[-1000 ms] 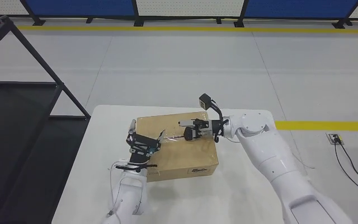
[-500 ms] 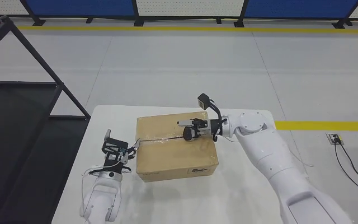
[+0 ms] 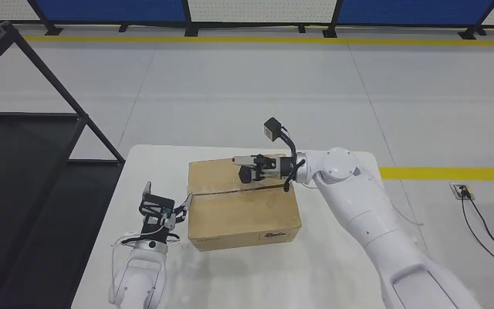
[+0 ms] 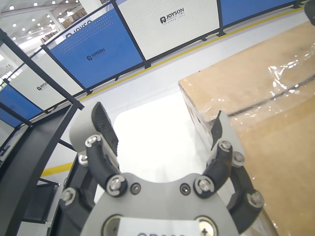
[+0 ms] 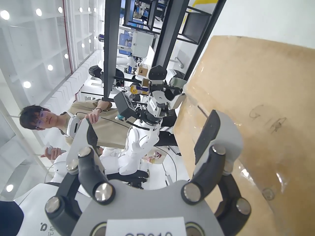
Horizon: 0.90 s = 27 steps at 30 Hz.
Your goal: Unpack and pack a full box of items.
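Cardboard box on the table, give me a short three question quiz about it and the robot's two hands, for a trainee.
1. True or false: the left hand is holding an item taken out of the cardboard box.
2. Pick one. The right hand is: A, at the far flap on top of the box; B, down beside the left hand; C, resting on the floor.
3. Fill the gap: the seam along the box's top is covered with clear, wrinkled ____.

Key: 1 false, it is open and empty beside the box's end. 2 A. 3 tape.
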### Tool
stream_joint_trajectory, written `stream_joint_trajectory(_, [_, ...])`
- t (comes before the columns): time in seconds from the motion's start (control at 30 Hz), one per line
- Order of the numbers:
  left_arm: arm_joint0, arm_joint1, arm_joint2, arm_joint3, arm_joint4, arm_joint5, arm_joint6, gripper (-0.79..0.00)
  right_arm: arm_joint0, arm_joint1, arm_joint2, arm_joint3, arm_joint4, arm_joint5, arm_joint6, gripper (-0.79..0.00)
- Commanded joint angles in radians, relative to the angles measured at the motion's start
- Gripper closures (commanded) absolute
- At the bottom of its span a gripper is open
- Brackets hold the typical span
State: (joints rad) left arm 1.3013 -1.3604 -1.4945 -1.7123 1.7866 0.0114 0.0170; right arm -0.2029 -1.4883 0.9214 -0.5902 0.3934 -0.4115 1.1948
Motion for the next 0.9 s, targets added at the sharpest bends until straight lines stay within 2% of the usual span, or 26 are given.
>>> stream_joint_trajectory(0.0, [-0.001,0.0,-0.001,-0.002,-0.003,0.0,-0.002,-0.785,-0.001,0.003,0.01,-0.013,0.01,-0.002,0.012,-0.785])
stream_joint_trajectory(0.1, [-0.002,0.001,0.0,-0.002,-0.005,0.002,-0.001,-0.785,-0.009,0.005,0.02,-0.038,0.01,-0.019,-0.028,-0.785])
stream_joint_trajectory(0.13, [-0.002,0.001,0.001,-0.001,-0.005,0.002,-0.001,-0.785,-0.023,0.005,0.034,-0.057,0.036,-0.058,-0.048,-0.785])
stream_joint_trajectory(0.2, [-0.003,0.001,0.001,-0.001,-0.007,0.004,-0.001,-0.785,-0.046,0.01,0.047,-0.083,0.06,-0.08,-0.023,-0.785])
stream_joint_trajectory(0.27, [-0.003,0.001,0.003,0.0,-0.013,0.008,-0.003,-0.785,-0.051,0.014,0.04,-0.102,0.037,-0.05,0.02,-0.785])
stream_joint_trajectory(0.4, [-0.009,0.001,0.008,0.004,-0.019,0.015,-0.005,-0.785,-0.06,0.02,0.038,-0.12,-0.001,-0.038,0.012,-0.785])
stream_joint_trajectory(0.5, [-0.012,0.001,0.011,0.005,-0.021,0.017,-0.007,-0.785,-0.073,0.028,0.06,-0.133,0.067,-0.039,0.127,-0.785])
stream_joint_trajectory(0.57, [-0.013,0.001,0.012,0.003,-0.024,0.018,-0.009,-0.785,-0.074,0.03,0.059,-0.137,0.058,-0.032,0.143,-0.785])
stream_joint_trajectory(0.87, [-0.012,0.002,0.015,-0.001,-0.029,0.023,-0.01,-0.785,-0.048,0.008,-0.016,-0.073,-0.082,0.04,-0.004,-0.785])
